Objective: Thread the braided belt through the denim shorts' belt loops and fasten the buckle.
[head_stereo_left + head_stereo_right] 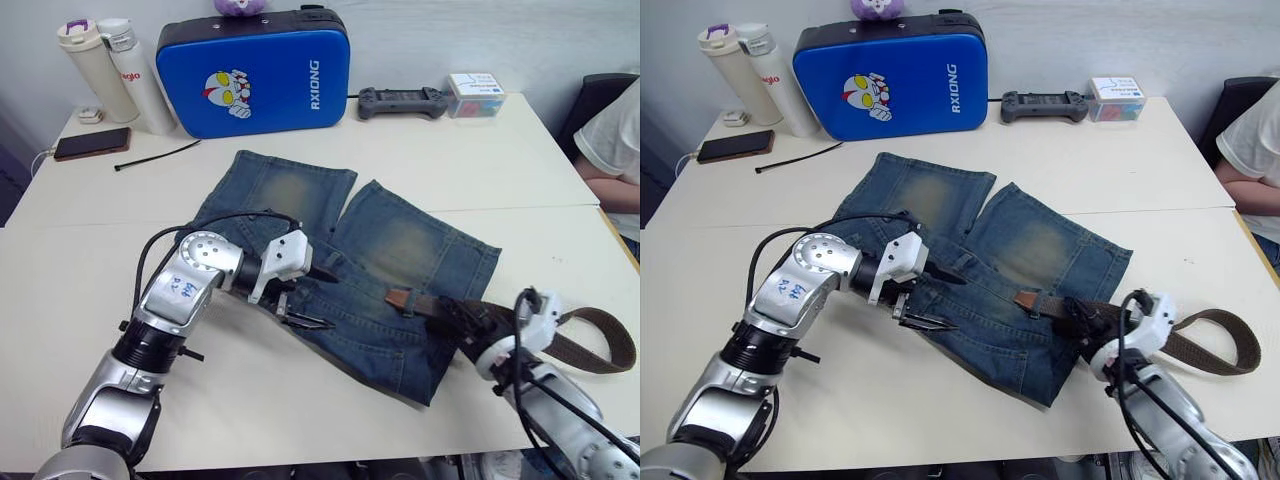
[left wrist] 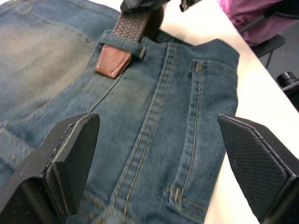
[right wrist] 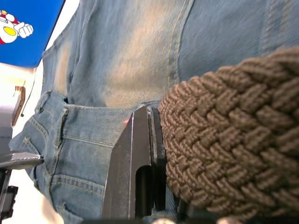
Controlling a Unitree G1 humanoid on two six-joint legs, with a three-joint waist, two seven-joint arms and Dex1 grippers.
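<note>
Lying along the waistband, braided belt [image 1: 520, 325] pinched by right hand [image 1: 462, 322], left hand [image 2: 154, 154] spread empty.

We see an office or lab: a white tabletop [image 1: 480, 170] carrying flasks [image 1: 110, 70], a phone [image 1: 92, 144], a game controller [image 1: 403, 102], and a blue padded case [image 1: 255, 75] against a plain wall.

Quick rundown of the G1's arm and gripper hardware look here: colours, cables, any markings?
Both arms have silver-grey metallic shells with black joint rings and loose black cables looping outside. The left arm carries blue handwritten marks on its forearm shell and a white angular wrist housing. The left gripper has black, wedge-shaped textured jaws. The right gripper is black, behind a white wrist block.
</note>
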